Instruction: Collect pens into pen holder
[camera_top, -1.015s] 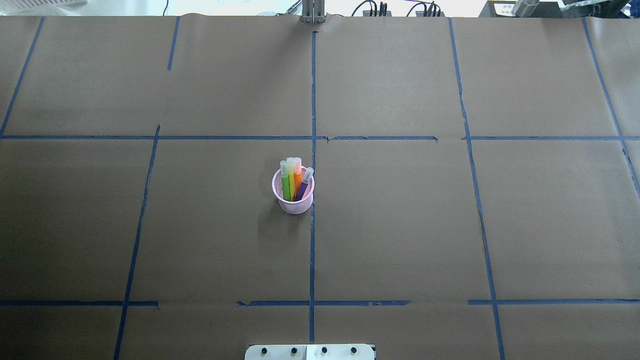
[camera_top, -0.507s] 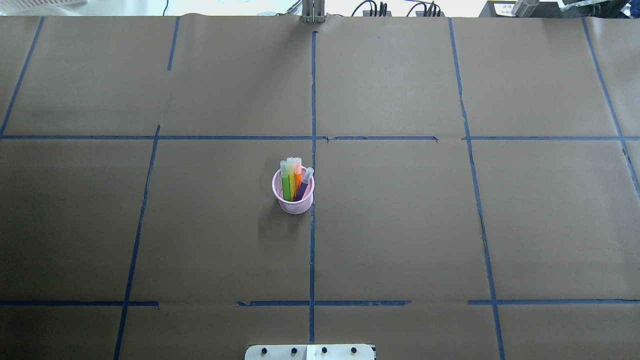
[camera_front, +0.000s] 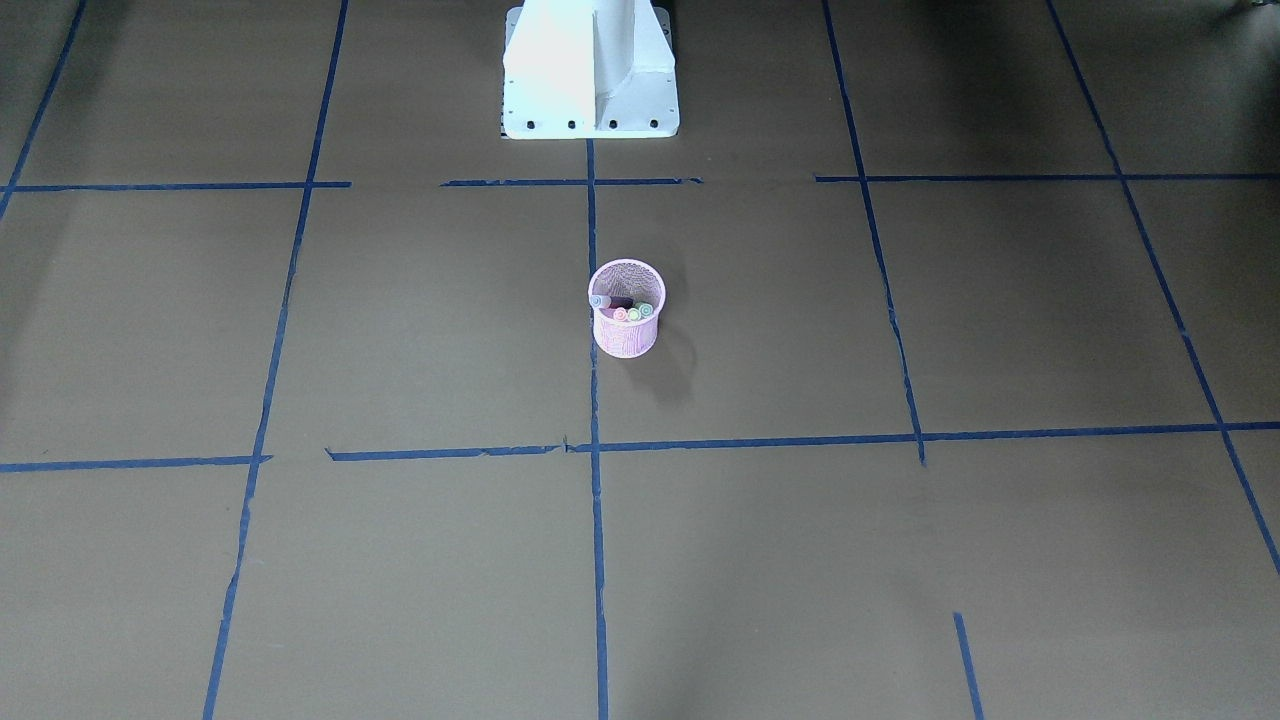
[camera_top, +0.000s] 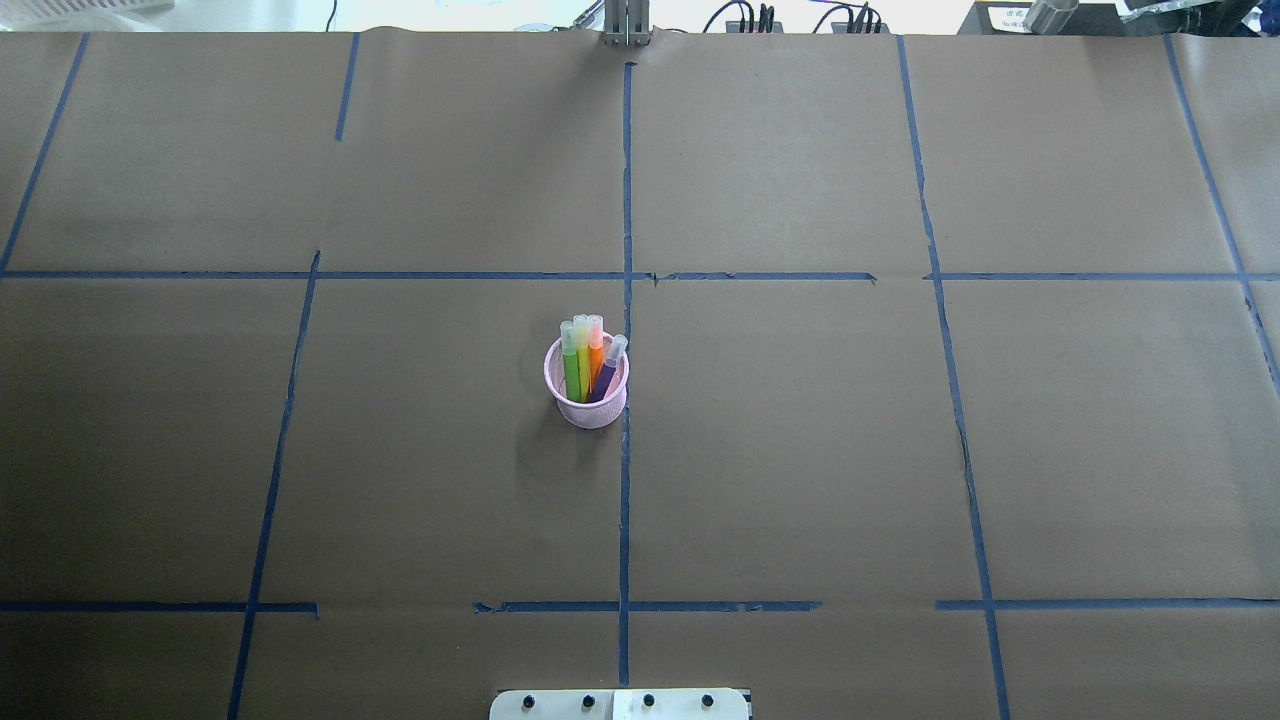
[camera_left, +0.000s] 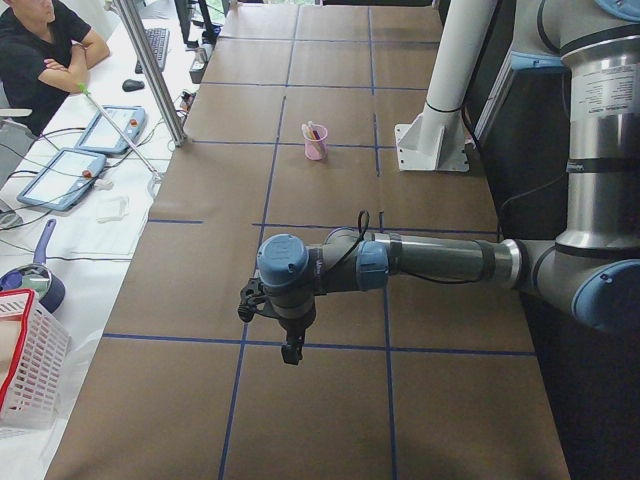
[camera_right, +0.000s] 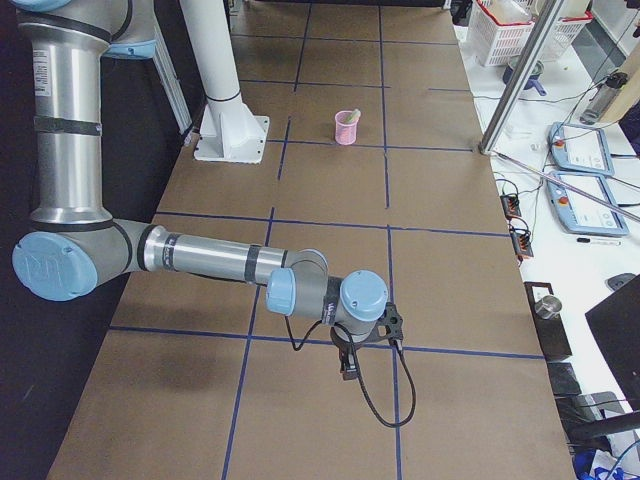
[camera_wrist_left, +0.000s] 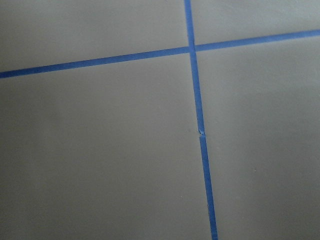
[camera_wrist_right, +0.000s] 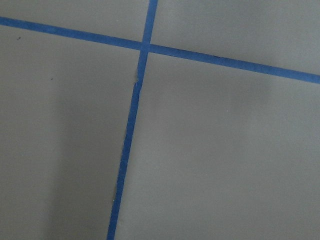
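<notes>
The pink mesh pen holder (camera_top: 592, 408) stands upright near the middle of the table, just left of the centre tape line. Several pens stand in it with their pale caps up: green (camera_top: 572, 377), yellowish (camera_top: 582, 352), orange (camera_top: 596, 356) and purple (camera_top: 606, 379). The holder also shows in the front view (camera_front: 626, 338) and both side views (camera_left: 316, 151) (camera_right: 347, 131). My left gripper (camera_left: 291, 352) hangs over the table's left end, far from the holder. My right gripper (camera_right: 348, 370) hangs over the right end. I cannot tell whether either is open or shut. Both wrist views show only brown paper and tape.
Blue tape lines (camera_top: 625, 500) grid the brown paper. The white robot base (camera_front: 590, 75) stands at the table's near edge. A metal post (camera_left: 150, 70), tablets, a seated person (camera_left: 40, 50) and a white basket (camera_left: 20, 350) lie beyond the far edge.
</notes>
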